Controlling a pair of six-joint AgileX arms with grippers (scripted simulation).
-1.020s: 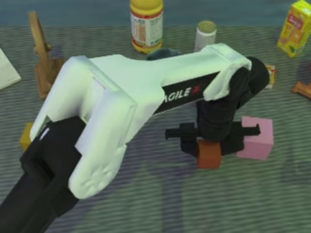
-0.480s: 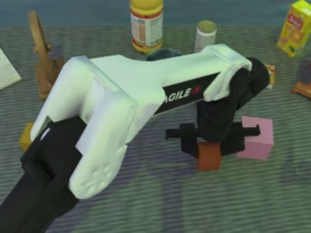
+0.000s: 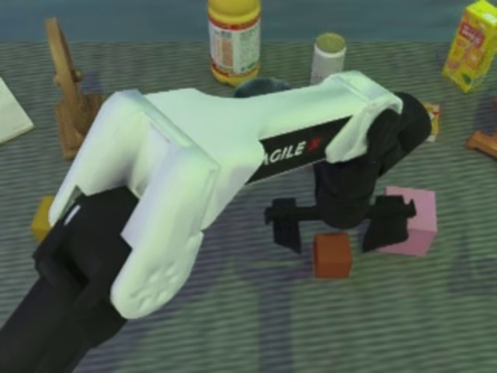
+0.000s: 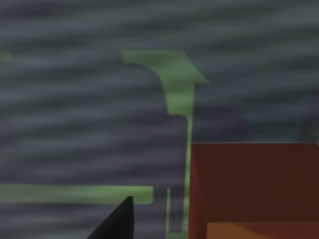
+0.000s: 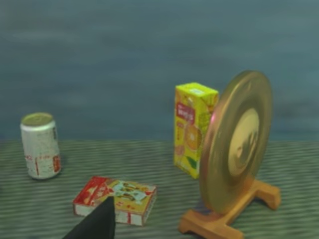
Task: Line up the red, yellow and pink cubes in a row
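The left gripper (image 3: 335, 224) hovers over the red cube (image 3: 332, 255), its fingers (image 3: 286, 225) spread apart on either side and clear of it, so the cube rests on the table (image 3: 256, 326) on its own. It sits just left of the pink cube (image 3: 419, 216), probably so the two begin the row. The yellow cube (image 3: 40, 219) lies well apart at the far left (mostly hidden under the arm) and looks the likely next fetch. The right arm is out of the top view; whether its fingers are open cannot be told.
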